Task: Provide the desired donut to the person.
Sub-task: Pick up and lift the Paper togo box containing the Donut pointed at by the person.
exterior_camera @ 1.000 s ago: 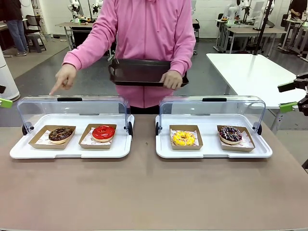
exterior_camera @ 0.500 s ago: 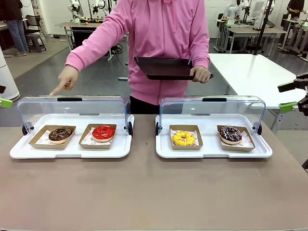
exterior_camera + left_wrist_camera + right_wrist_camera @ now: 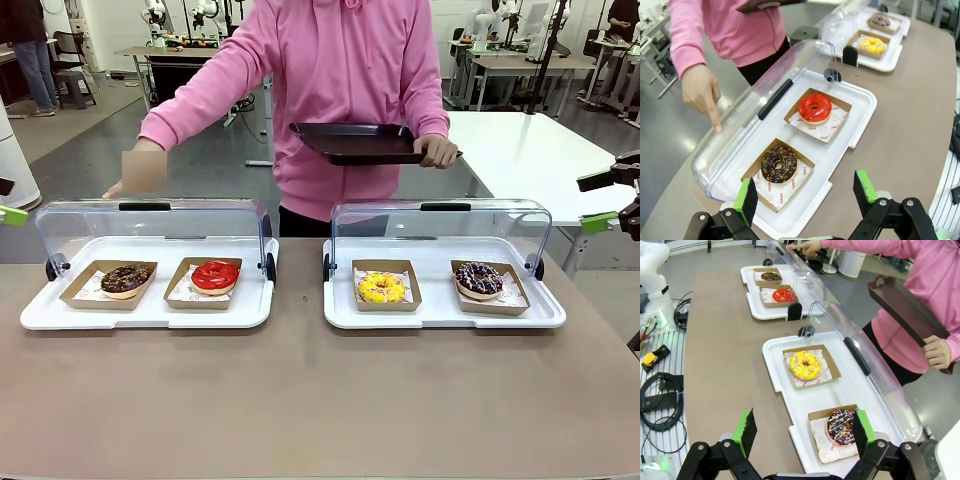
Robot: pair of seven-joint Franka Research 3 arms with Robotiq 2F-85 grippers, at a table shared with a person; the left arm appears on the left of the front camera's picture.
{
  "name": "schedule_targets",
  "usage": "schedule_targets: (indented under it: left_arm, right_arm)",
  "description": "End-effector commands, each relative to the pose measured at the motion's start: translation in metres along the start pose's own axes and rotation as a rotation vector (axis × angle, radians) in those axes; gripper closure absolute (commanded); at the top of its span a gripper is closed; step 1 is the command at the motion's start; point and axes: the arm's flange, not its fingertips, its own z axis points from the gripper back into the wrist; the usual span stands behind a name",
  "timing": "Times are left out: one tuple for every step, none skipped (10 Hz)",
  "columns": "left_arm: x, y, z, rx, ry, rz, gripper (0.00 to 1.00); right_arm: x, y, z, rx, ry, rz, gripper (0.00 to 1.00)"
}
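Note:
The person (image 3: 340,90) in a pink hooded sweatshirt stands across the table. One bare hand (image 3: 702,92) points a finger down onto the clear lid of the left case, over the nut-topped chocolate donut (image 3: 125,278). Next to that donut lies a red donut (image 3: 215,275). The other hand holds a dark tray (image 3: 365,143) at chest height. The right case holds a yellow donut (image 3: 381,287) and a sprinkled chocolate donut (image 3: 479,277). My left gripper (image 3: 6,200) (image 3: 805,192) hangs open at the far left, and my right gripper (image 3: 603,202) (image 3: 803,430) is open at the far right. Both are empty.
Each donut sits in a brown paper boat on a white base (image 3: 145,312) (image 3: 440,318) with its clear lid (image 3: 150,225) (image 3: 440,225) swung back. The brown tabletop (image 3: 320,400) stretches in front of the cases. A white table (image 3: 530,150) stands behind at right.
The person has lifted the dark tray higher and moved it to picture right. The pointing hand has stayed over the left case, and both grippers have stayed still.

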Motion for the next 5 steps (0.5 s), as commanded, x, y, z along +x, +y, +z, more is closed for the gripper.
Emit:
schedule_targets:
  left_arm:
    - [0.011,0.005,-0.026,-0.034,0.134,-0.113,0.00]
    - [0.012,0.005,-0.037,-0.036,0.215,-0.179,0.00]
    - [0.011,0.007,-0.054,-0.056,0.301,-0.252,0.00]
    - [0.008,0.010,-0.070,-0.060,0.399,-0.299,0.00]
    - [0.002,0.011,-0.084,-0.069,0.480,-0.353,0.00]
  right_arm:
    - [-0.001,-0.002,-0.001,0.003,-0.011,0.007,0.00]
    - [-0.001,-0.002,-0.001,0.003,-0.011,0.007,0.00]
    - [-0.001,-0.002,-0.001,0.003,-0.011,0.007,0.00]
    - [-0.001,-0.002,-0.001,0.003,-0.011,0.007,0.00]
    - [-0.001,-0.002,-0.001,0.003,-0.011,0.007,0.00]
